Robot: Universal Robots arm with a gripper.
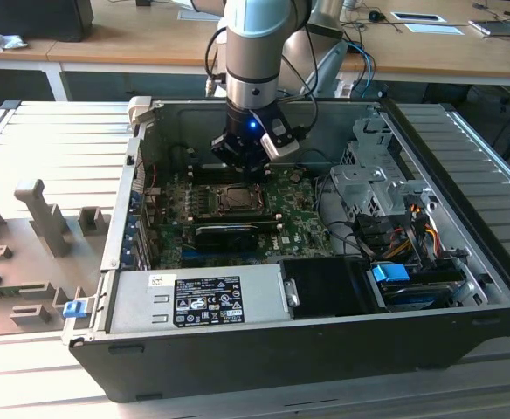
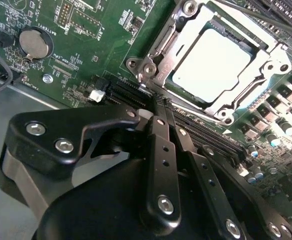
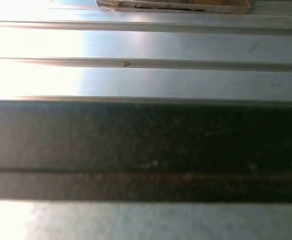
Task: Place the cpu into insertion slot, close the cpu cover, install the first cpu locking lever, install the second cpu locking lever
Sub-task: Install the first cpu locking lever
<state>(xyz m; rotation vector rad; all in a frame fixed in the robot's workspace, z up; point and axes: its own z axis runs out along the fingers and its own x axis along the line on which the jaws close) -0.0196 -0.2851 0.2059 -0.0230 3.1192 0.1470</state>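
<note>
Green board (image 2: 86,60): hand (image 2: 162,107) fingers together at cpu cover (image 2: 158,67) edge, cpu (image 2: 211,62) seated.

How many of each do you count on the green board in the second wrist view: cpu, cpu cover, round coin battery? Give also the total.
cpu: 1
cpu cover: 1
coin battery: 1
Total: 3

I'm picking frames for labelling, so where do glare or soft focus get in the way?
In the second wrist view, the cpu top is washed pale by glare and the gripper body is soft in the foreground; in the first wrist view, bright glare bleaches the ribbed metal surface; the exterior view is unevenly lit, with the ribbed table bleached at left.
</note>
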